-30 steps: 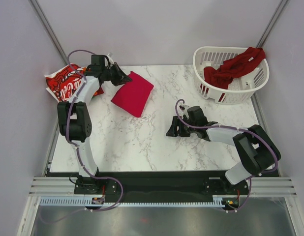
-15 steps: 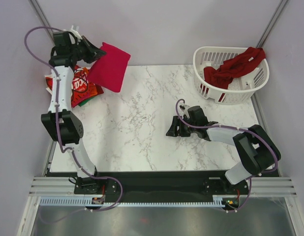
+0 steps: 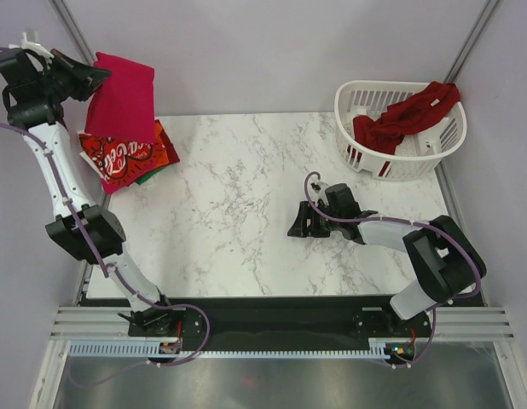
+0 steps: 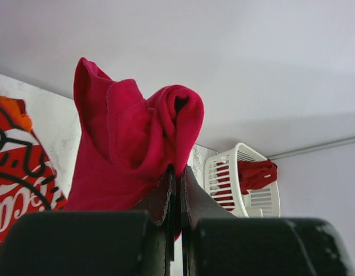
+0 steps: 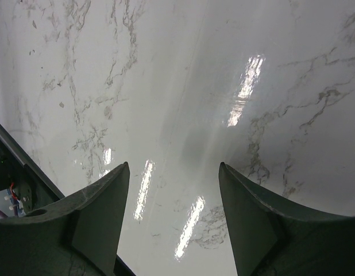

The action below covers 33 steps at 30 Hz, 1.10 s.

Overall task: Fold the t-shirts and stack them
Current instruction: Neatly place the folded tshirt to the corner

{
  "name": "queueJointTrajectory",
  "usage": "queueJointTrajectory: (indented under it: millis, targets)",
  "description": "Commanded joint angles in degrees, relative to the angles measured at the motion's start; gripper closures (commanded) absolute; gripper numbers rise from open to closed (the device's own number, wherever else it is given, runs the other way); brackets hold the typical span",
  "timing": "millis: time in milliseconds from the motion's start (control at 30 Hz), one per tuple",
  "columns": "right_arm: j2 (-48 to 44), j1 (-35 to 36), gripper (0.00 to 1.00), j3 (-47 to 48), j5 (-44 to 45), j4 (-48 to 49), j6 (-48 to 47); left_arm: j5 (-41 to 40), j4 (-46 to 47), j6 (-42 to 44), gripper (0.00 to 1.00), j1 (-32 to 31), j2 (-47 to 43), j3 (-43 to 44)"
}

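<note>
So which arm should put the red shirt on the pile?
The left one. The left claw is shut on the folded red shirt, up right beside the pile. The right claw is open and empty, far off on the other side.

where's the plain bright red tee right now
In the top view, the plain bright red tee hangs from the left gripper at far left, above the Coca-Cola tee.

The plain bright red tee (image 3: 123,98), folded, hangs in the air above the table's far left corner, pinched at its top by the left gripper (image 3: 91,78). Beneath it the Coca-Cola tee (image 3: 118,158) lies folded on an orange tee (image 3: 165,150) and a green tee (image 3: 146,177). The dark red tee (image 3: 400,115) sprawls crumpled across the basket (image 3: 366,88).
</note>
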Motion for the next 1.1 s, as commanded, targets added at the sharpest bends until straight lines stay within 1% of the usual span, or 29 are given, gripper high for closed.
queueJointTrajectory:
  millis: [0,100,167,267,333,400,467,533,567,633,667,733,767,867,900,933,1000,1067]
  targets:
    - [0.4,-0.2,0.28,0.1,-1.0,2.5,-0.6,3.7,1.1,-3.8,0.98,1.8,1.3,-3.2]
    - [0.5,-0.2,0.28,0.2,-1.1,2.4,-0.7,1.8,1.1,-2.9,0.98,3.6,2.5,-8.9]
    - [0.6,-0.2,0.28,0.3,-1.1,2.4,-0.7,2.0,1.1,-2.9,0.98,5.8,5.6,-12.0]
    - [0.5,-0.3,0.28,0.3,-1.1,2.3,-0.7,2.4,1.0,-2.8,0.96,8.4,9.9,-13.5]
    - [0.7,-0.3,0.28,0.3,-1.1,2.3,-0.7,1.9,1.0,-2.3,0.86,9.2,11.4,-12.9]
    - [0.7,-0.3,0.27,0.3,-1.1,2.2,-0.7,0.9,0.8,-1.4,0.74,10.3,13.3,-10.5]
    - [0.7,-0.3,0.28,0.3,-1.1,2.1,-0.7,-1.3,0.0,-0.7,0.65,11.4,14.0,-7.5]
    - [0.7,-0.3,0.27,0.3,-1.2,2.1,-0.6,-2.8,-0.5,-0.2,0.64,12.1,14.6,-5.2]
    - [0.7,-0.3,0.27,0.3,-1.2,2.1,-0.7,-3.8,-1.0,0.3,0.62,12.6,14.8,-2.7]
    - [0.8,-0.3,0.27,0.4,-1.2,2.1,-0.7,-7.4,-2.6,1.3,0.57,13.0,15.4,0.0]
    - [0.9,-0.3,0.27,0.4,-1.3,2.1,-0.7,-9.3,-3.5,2.5,0.54,13.0,15.5,2.5]
    - [1.0,-0.2,0.27,0.4,-1.3,2.1,-0.7,-16.3,-7.0,4.0,0.45,13.0,15.5,4.8]
    - [1.0,-0.3,0.27,0.4,-1.3,2.0,-0.8,-23.6,-9.3,5.2,0.40,12.9,15.4,7.8]
    - [1.0,-0.2,0.27,0.4,-1.5,2.0,-0.8,-34.5,-16.4,6.2,0.40,12.9,14.6,12.7]
    - [1.1,-0.4,0.27,0.4,-1.6,2.0,-0.8,-41.1,-17.7,5.9,0.40,12.9,14.3,13.5]
    - [1.1,-0.3,0.27,0.4,-1.6,2.0,-0.8,-44.1,-20.4,5.6,0.40,13.1,14.1,14.4]
    - [1.2,-0.3,0.27,0.4,-1.6,2.0,-0.8,-48.6,-21.8,3.5,0.40,13.6,13.2,15.9]
    - [1.1,-0.3,0.26,0.4,-1.8,2.0,-0.7,-51.0,-23.2,1.4,0.39,14.1,12.3,17.2]
